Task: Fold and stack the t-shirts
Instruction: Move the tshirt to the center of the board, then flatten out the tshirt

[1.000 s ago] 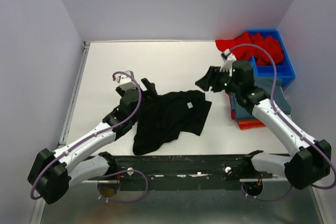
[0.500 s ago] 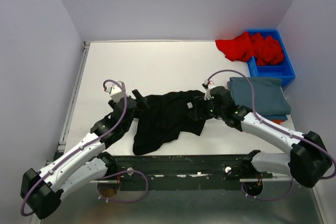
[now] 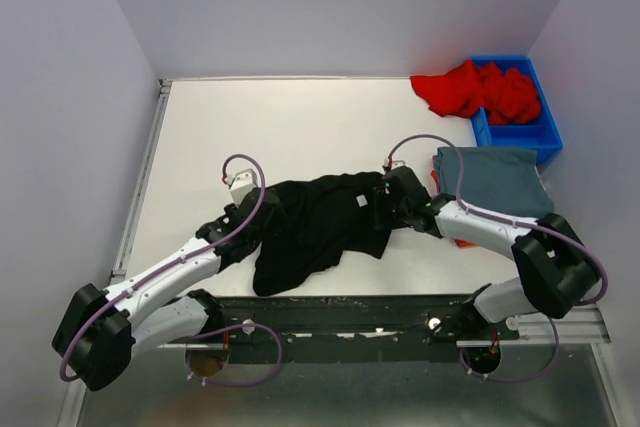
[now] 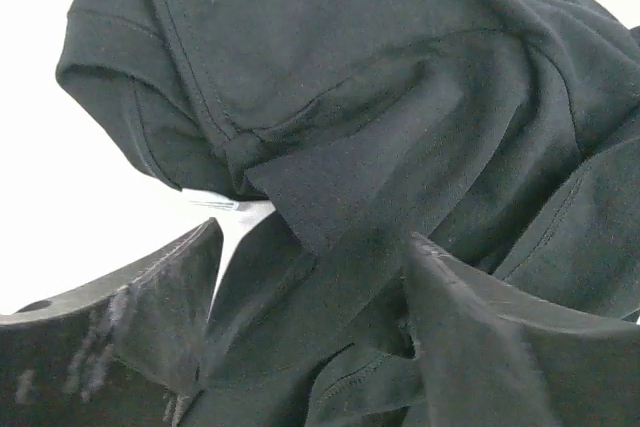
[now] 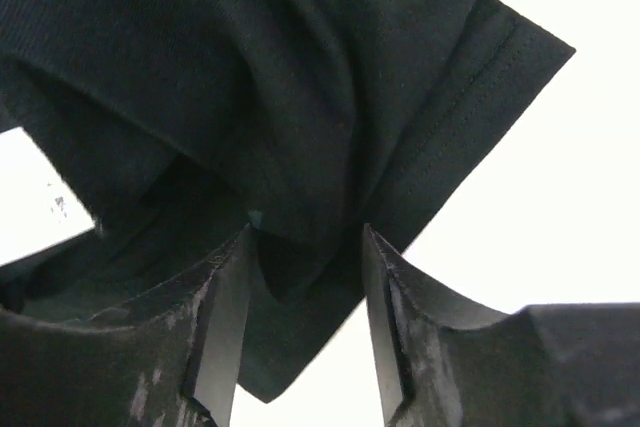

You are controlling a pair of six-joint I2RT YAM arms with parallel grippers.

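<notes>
The left arm stretches low over the table (image 3: 300, 117), the left gripper (image 4: 315, 247) spread wide astride a fold at the left edge of the black t-shirt (image 3: 320, 222). The shirt lies crumpled mid-table, its small white mark (image 3: 360, 201) unreadable. The right gripper (image 5: 305, 237), fingers apart, straddles its right hem. A slate-blue t-shirt (image 3: 495, 182) lies folded beyond.

text: none legible | black t-shirt (image 3: 320, 227) — small pale mark (image 3: 361, 201), perhaps a print, too small to read
</notes>
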